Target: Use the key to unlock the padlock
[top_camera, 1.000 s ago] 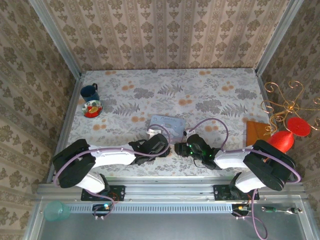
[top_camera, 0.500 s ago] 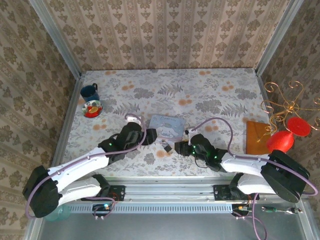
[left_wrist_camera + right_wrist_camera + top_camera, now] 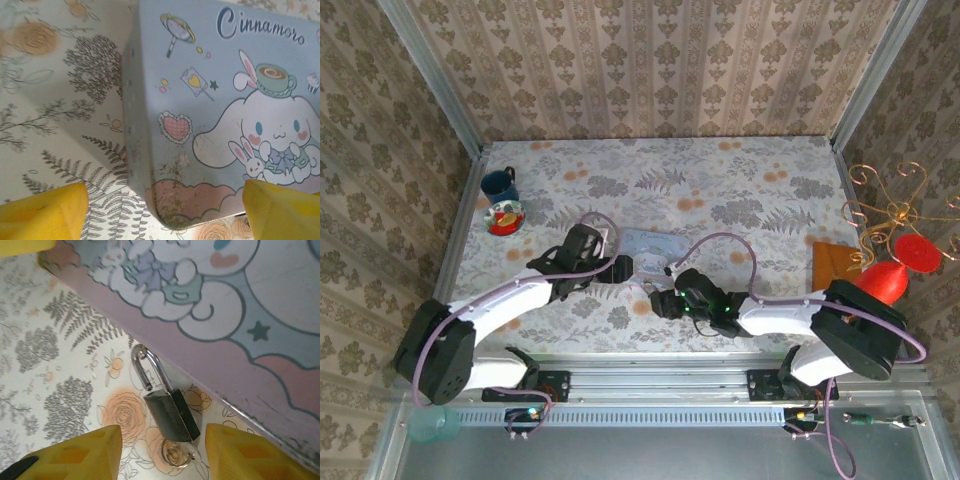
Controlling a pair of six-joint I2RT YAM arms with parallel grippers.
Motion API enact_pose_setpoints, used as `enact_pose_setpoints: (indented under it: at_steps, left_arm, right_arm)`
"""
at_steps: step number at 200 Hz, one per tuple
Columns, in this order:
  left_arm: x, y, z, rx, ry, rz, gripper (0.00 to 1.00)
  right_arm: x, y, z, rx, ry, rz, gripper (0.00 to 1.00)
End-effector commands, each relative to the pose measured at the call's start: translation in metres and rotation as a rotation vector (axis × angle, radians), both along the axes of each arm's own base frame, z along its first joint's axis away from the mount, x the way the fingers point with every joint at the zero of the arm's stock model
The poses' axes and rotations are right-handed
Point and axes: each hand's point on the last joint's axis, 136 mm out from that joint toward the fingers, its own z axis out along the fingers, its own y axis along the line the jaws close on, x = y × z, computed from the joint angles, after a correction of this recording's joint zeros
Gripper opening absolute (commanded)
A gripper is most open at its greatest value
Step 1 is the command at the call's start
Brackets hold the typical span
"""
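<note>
Padlock [image 3: 169, 414] lies just beside the cartoon tin [image 3: 250, 295].

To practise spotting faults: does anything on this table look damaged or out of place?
The tin looks worn: dark scuffs speckle its lower corner. The padlock lies flat beside it, one shackle leg seemingly out of the body.

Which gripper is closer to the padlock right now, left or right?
Right. The right gripper hangs open over the padlock, which lies between its fingers beside the tin. The left gripper is open at a corner of the tin, farther off.
</note>
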Motion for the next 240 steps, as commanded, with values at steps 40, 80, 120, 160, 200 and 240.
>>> enact_pose_setpoints:
  at_steps: [40,80,120,160,200,240]
  left_arm:
    - [0.011,-0.013,-0.012,0.011,0.037,-0.020,0.79]
    - [0.008,-0.002,-0.029,0.061,0.065,0.022,0.79]
    - [0.003,0.007,-0.039,0.081,0.073,0.068,0.78]
    - [0.002,0.023,-0.050,0.158,0.069,0.134,0.78]
    - [-0.003,0.021,-0.051,0.181,0.063,0.136,0.76]
    - [-0.019,0.003,-0.050,0.122,0.043,0.118,0.74]
  right_arm:
    - [0.010,-0.005,-0.024,-0.158,0.067,-0.004,0.49]
    - [0.014,-0.006,-0.036,-0.220,0.103,-0.024,0.40]
    - [0.017,-0.012,-0.035,-0.239,0.102,-0.064,0.19]
    - [0.017,-0.015,-0.028,-0.221,0.095,-0.091,0.17]
    - [0.023,-0.020,-0.023,-0.212,0.084,-0.173,0.12]
    - [0.035,-0.024,-0.004,-0.046,0.072,-0.347,0.12]
